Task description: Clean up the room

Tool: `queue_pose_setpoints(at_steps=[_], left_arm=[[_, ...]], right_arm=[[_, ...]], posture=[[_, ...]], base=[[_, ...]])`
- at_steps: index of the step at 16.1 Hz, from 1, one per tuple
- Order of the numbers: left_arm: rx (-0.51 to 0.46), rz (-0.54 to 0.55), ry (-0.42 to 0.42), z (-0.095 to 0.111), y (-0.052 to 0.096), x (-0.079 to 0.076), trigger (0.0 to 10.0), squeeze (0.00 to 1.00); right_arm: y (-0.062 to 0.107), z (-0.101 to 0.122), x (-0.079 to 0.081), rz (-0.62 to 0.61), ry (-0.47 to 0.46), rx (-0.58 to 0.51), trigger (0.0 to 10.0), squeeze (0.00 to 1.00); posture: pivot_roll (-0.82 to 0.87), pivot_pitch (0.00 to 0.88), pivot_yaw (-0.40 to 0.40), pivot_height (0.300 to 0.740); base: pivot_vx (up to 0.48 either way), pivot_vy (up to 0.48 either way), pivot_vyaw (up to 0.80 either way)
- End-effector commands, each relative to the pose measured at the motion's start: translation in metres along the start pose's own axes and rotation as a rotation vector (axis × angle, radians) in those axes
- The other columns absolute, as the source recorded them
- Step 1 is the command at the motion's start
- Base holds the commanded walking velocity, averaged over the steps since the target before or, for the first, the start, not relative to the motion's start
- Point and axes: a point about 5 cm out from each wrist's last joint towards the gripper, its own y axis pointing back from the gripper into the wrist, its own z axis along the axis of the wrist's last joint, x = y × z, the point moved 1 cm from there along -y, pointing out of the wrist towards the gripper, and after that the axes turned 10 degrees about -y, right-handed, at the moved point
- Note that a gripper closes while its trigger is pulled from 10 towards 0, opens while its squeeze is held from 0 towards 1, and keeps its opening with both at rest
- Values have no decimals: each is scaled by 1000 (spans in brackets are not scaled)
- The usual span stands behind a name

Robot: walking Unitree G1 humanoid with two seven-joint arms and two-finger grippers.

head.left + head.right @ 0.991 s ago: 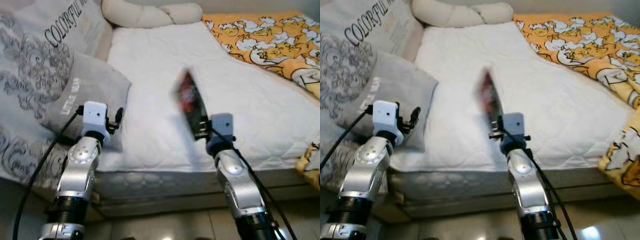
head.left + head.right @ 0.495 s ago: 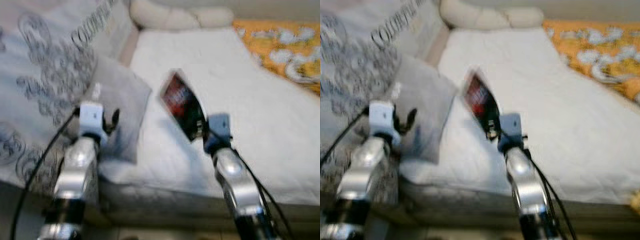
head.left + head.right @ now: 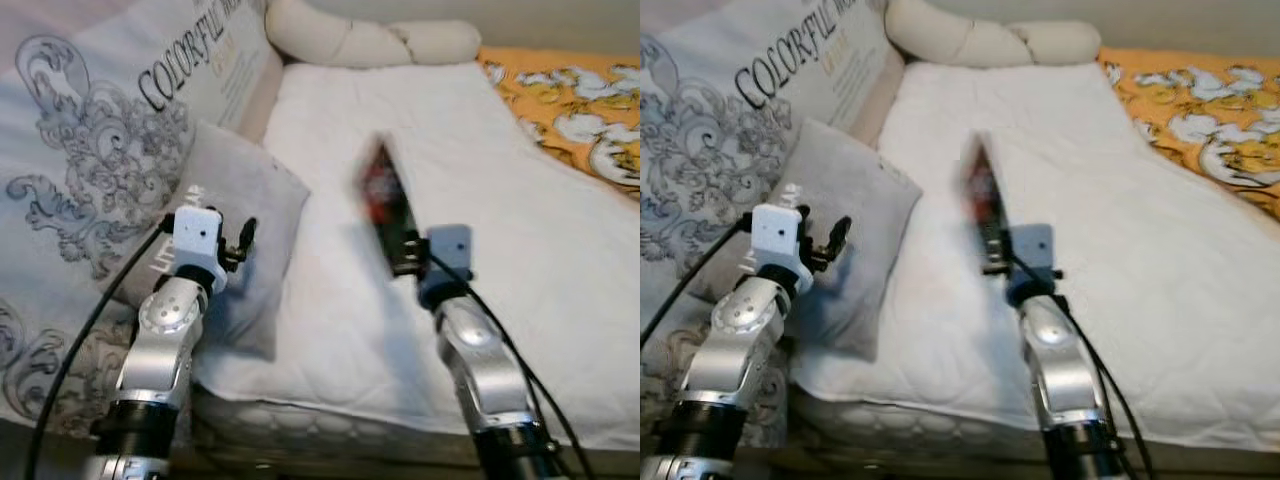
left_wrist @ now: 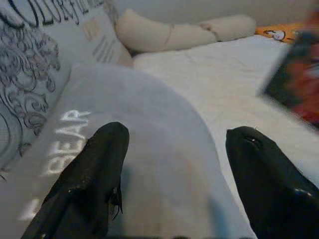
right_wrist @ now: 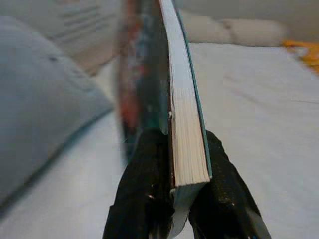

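Observation:
My right gripper (image 3: 405,255) is shut on a thin book (image 3: 384,200) with a dark red and black cover, held upright on edge above the white mattress (image 3: 520,240). In the right wrist view the book (image 5: 182,99) stands clamped between the two black fingers (image 5: 144,199), its pale page edge facing the camera. My left gripper (image 3: 245,240) is open and holds nothing. It hovers over a small grey pillow (image 3: 225,215) printed with "LITTLE BEAR". In the left wrist view its fingers (image 4: 94,174) stand wide apart above that pillow (image 4: 149,164).
A large grey patterned cushion (image 3: 110,150) marked "COLORFUL" leans at the bed's left. A cream bolster (image 3: 370,40) lies at the head of the bed. An orange blanket with duck prints (image 3: 575,105) covers the right side. The mattress's front edge (image 3: 330,420) is near the arms.
The camera has shifted and turned left, bringing the bed closer. The book in my right gripper has swung from showing its cover to nearly edge-on. Both grippers keep their states.

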Motion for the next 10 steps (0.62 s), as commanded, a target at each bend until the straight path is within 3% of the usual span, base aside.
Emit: queue_pose_setpoints(at_steps=[1,5,8,10], left_arm=[[-12,-55,-21,2,3,-8,10000,0],[-22,-164,-78,2,11,-15,10000,0],[-10,-284,-113,3,16,-17,10000,0],[8,-375,-151,2,21,-14,10000,0]], right_arm=[[-3,7,-8,-18,-33,-5,10000,0],[-16,2,-4,12,-175,79,10000,0],[-33,-9,-5,-22,-394,162,10000,0],[-43,-23,-2,-59,-606,231,10000,0]], posture=[[-39,0,19,740],[-15,0,4,740],[1,0,2,740],[18,0,10,740]], base=[[0,0,0],[0,0,0],[0,0,0],[0,0,0]])
